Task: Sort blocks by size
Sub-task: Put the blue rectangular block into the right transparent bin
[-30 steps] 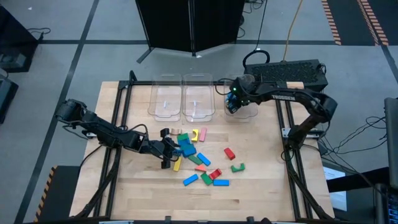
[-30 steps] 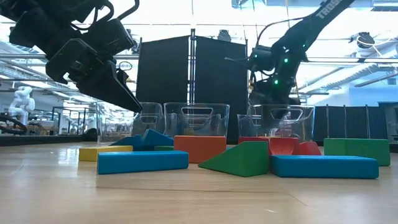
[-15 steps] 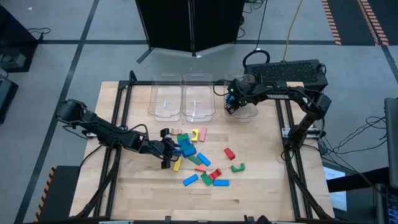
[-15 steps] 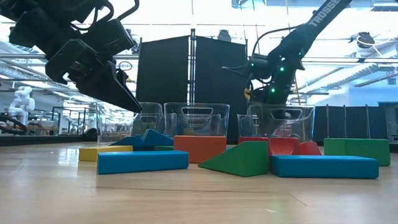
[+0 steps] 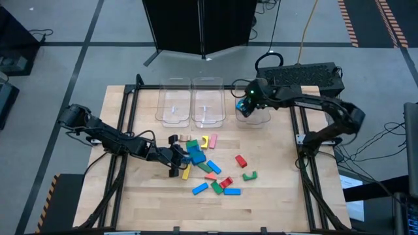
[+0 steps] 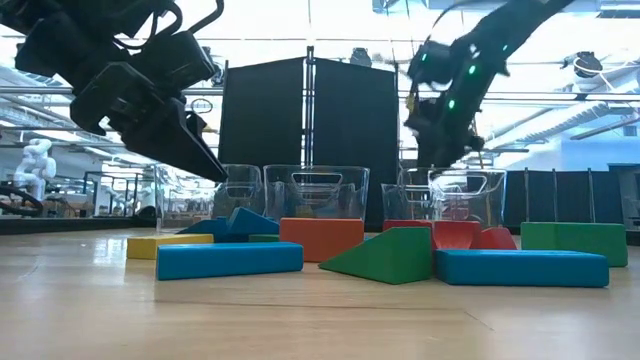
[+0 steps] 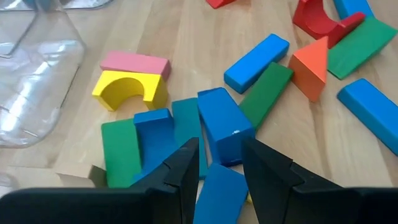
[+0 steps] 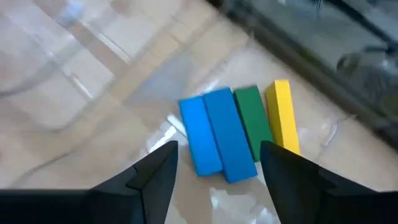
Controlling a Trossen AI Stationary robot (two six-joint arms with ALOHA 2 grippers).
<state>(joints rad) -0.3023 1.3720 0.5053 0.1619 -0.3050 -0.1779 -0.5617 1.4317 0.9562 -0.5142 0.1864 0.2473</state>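
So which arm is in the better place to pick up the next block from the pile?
Probably the left. The left gripper hangs open at the pile's edge, over a blue block. The right gripper is far off, open above the right bin.

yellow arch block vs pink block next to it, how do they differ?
Colour: the yellow arch block is bright yellow, the pink block pale pink. Shape: the yellow one has a half-round cutout along one long side, while the pink one is a plain bar with no cutout. Thickness: the pink block looks slimmer than the yellow arch. Shared: both lie flat on the table, side by side and touching, near a clear bin, and look similar in length.
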